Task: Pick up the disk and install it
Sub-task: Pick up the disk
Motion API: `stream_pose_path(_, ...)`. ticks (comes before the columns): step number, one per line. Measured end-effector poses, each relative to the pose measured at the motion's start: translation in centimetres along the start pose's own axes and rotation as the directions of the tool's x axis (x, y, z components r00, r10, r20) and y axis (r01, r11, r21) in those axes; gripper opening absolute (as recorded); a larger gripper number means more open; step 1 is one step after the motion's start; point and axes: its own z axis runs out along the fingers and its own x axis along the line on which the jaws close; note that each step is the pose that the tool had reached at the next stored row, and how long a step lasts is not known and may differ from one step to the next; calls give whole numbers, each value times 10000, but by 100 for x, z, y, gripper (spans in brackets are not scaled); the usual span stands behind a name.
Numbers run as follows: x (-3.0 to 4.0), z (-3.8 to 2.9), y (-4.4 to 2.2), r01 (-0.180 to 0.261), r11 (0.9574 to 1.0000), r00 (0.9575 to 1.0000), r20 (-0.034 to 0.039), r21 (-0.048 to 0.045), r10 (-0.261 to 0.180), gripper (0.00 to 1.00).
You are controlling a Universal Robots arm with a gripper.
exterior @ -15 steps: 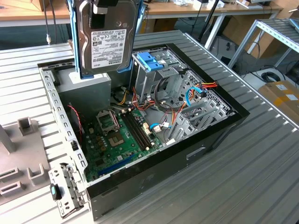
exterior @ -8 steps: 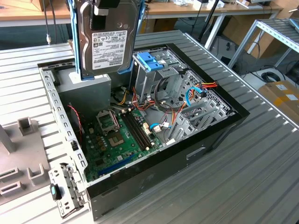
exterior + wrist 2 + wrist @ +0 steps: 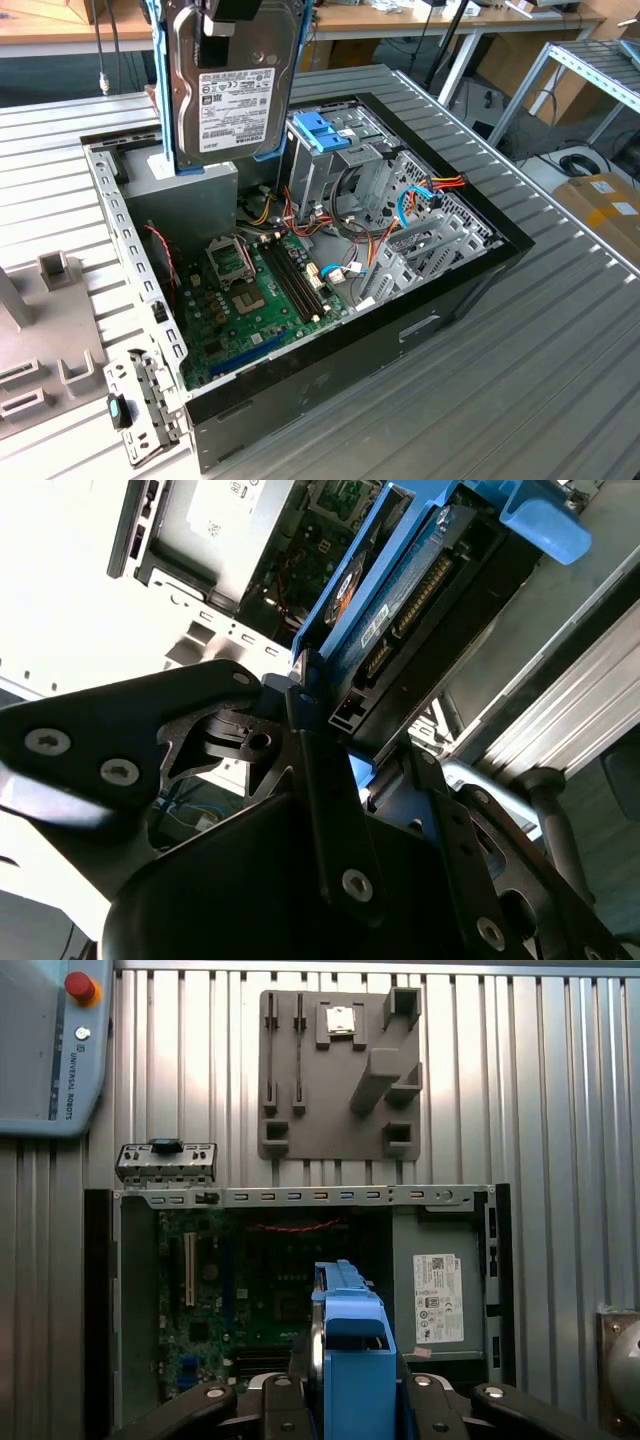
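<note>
The claw (image 3: pixel 235 15) is clamping the disk (image 3: pixel 235 100) by its top edge and holding it upright in the air above the open computer case (image 3: pixel 112 205), so lifting looks done and fitting it inside is not.

The disk (image 3: pixel 236 60) bears a white barcode label (image 3: pixel 233 112); the power-supply box (image 3: pixel 412 1250) another.

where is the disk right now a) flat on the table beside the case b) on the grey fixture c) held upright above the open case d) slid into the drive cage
c: the disk hangs upright in the claw over the open case, not yet in the drive cage.
</note>
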Motion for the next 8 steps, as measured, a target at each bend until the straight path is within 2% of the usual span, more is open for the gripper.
stream_pose_path(8,64,-2,-2,0,10000,10000,0,0,0,37)
